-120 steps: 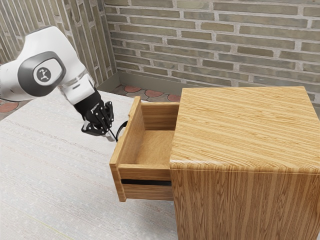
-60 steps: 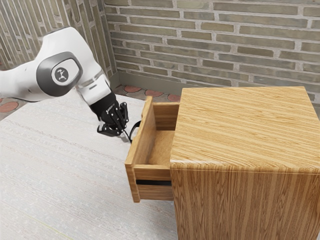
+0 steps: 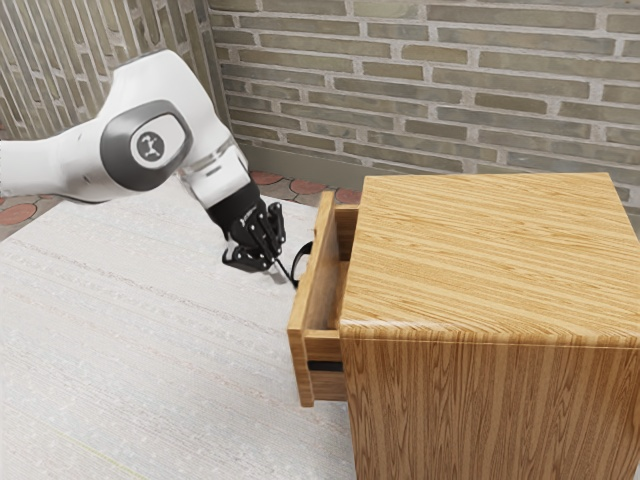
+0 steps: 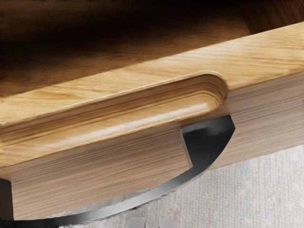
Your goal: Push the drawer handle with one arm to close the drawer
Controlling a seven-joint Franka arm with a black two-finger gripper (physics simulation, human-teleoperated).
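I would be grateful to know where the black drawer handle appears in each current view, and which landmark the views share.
Exterior view: the handle is just left of the picture's middle.
Wrist view: the handle curves from the lower left corner to right of centre.
Shared landmark: the wooden drawer front, which bears it.

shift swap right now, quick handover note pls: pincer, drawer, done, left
Pincer: at the black curved handle, on the drawer's outer side; whether it is open or shut I can't make out.
Wooden drawer: partly open, its front standing out from the wooden cabinet.
Done: pincer placed at the handle for pushing.
Left: push the drawer the rest of the way in, then check that its front meets the cabinet.
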